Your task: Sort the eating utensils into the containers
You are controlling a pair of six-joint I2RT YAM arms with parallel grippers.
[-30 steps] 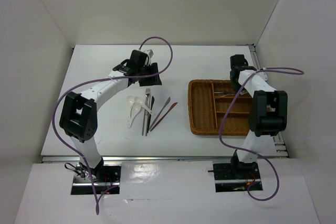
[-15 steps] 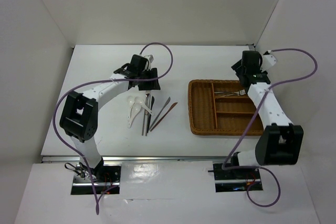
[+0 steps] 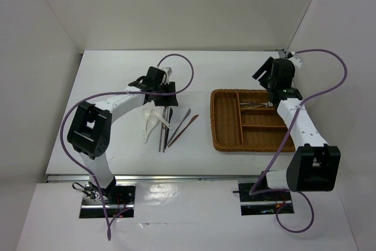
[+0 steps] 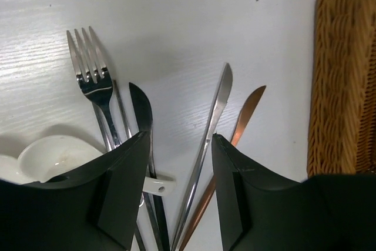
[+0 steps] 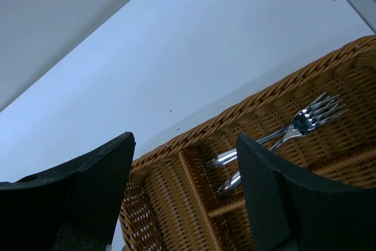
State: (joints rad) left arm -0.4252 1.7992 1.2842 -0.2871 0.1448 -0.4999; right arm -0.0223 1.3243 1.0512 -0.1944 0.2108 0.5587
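On the table lies a pile of eating utensils: three white spoons (image 3: 150, 123), a silver fork (image 4: 91, 74), a black knife, a silver knife and a reddish-brown knife (image 3: 183, 125). My left gripper (image 4: 179, 145) hovers low over this pile, open. A silver knife (image 4: 214, 121), a dark blade (image 4: 141, 107) and a spoon handle show between its fingers; nothing is gripped. The brown wicker tray (image 3: 216, 123) sits to the right, with forks (image 5: 282, 136) in its far short compartment. My right gripper (image 5: 185, 145) hangs open and empty above the tray's far edge.
The tray's left wall (image 4: 341, 74) stands close to the right of the pile. White enclosure walls rise behind and on both sides of the table. A purple cable (image 3: 182, 63) loops over the left arm.
The right gripper has opened and swung from over the tray's fork compartment towards its far edge. The left gripper has dropped closer to the utensil pile and narrowed a little.
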